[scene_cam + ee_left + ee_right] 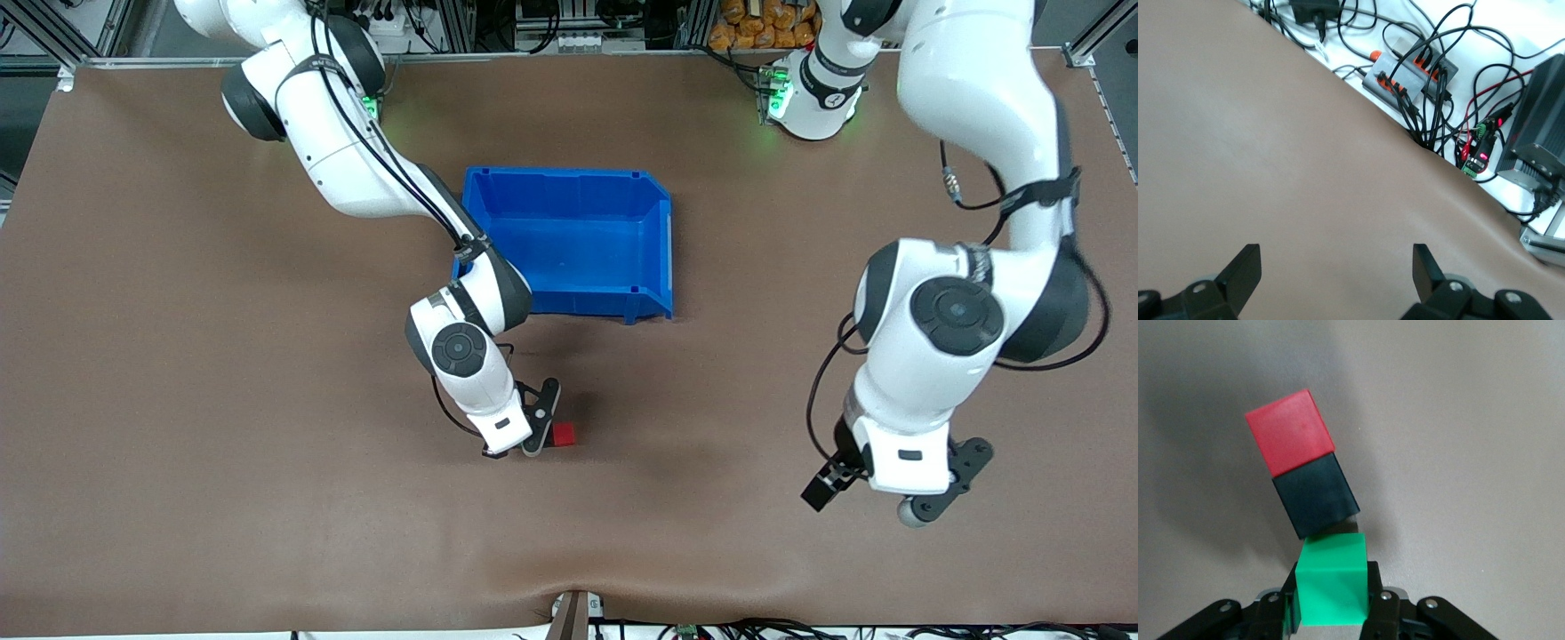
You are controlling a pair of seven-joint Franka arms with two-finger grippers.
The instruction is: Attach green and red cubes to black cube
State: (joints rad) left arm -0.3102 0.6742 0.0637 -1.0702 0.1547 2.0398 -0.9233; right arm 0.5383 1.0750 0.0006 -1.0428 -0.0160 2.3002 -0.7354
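Green cube [1332, 587] sits pinched between the jaws of my right gripper [1331, 603], with the black cube [1317, 493] touching its upper face at a tilt and the red cube [1290, 431] joined to the black cube's free face, so the three form a slightly crooked chain. In the front view only the red cube [563, 435] shows, poking out beside my right gripper [533, 436], which is over the brown counter [178, 356], between the blue bin [569, 240] and the counter's edge nearest the front camera. My left gripper [1338, 280] is moving over the counter at the left arm's end, close to that same edge, its jaws spread wide and holding nothing.
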